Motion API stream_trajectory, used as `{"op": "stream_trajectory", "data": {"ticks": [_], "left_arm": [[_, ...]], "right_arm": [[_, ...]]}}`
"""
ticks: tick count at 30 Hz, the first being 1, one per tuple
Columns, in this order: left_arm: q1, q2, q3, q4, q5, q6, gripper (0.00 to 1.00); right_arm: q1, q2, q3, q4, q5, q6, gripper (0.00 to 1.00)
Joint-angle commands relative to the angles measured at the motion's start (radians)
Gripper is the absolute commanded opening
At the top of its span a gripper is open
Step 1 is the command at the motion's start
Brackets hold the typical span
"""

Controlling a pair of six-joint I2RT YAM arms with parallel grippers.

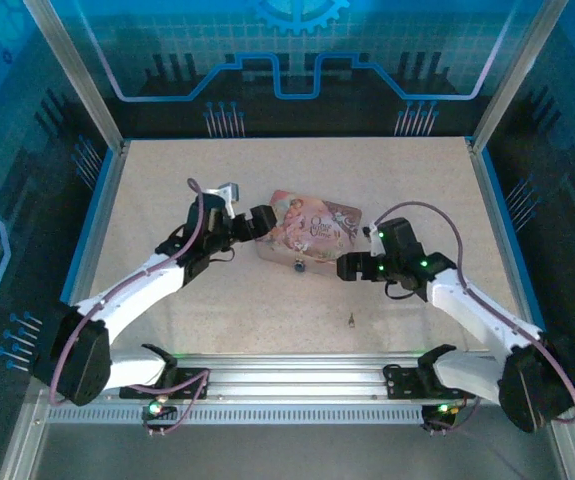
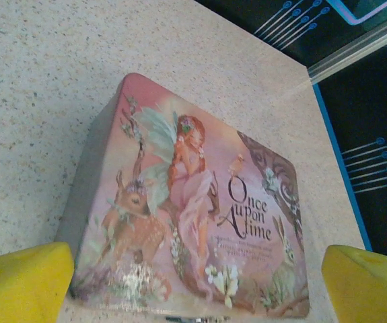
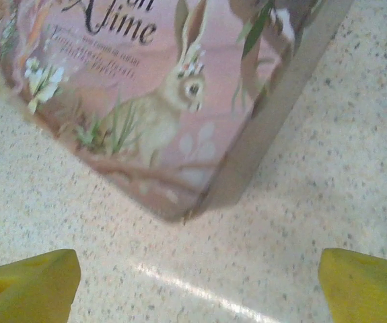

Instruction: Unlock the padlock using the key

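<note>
Your left gripper [image 1: 260,222] and right gripper [image 1: 350,268]: both released, empty, flanking the pink illustrated rectangular tin box [image 1: 309,228]. The tiny blue padlock [image 1: 298,266] sits at its near edge; the thin silver-grey metal key [image 1: 349,321] lies on the table [image 1: 217,310] (well apart, nearer you). Pinch the key's head, leaving its blade free.

Pink illustrated tin [image 1: 312,228], fairy, deer and rabbit on lid, "Once upon A time" lettering, lying flat mid speckled beige tabletop [image 1: 167,170]
</note>
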Motion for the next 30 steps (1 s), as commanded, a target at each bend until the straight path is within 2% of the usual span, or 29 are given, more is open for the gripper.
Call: {"op": "stream_trajectory", "data": {"ticks": [1,5,11,25,30], "left_arm": [[-0.032,-0.059,-0.057,-0.029,0.045,-0.026,0.96],[-0.091,-0.104,-0.116,-0.012,0.049,-0.067,0.95],[-0.152,-0.118,-0.187,0.056,0.053,-0.123,0.95],[-0.161,-0.13,-0.223,0.094,0.063,-0.124,0.96],[-0.16,-0.134,-0.232,0.097,0.067,-0.125,0.96]], "right_arm": [[0.051,-0.069,-0.051,-0.145,0.033,0.082,0.89],[0.101,-0.109,-0.109,-0.185,0.059,0.158,0.84],[0.199,-0.071,-0.142,-0.197,0.109,0.258,0.8],[0.357,0.142,-0.068,-0.171,0.214,0.342,0.67],[0.386,0.197,-0.039,-0.166,0.218,0.347,0.59]]}}
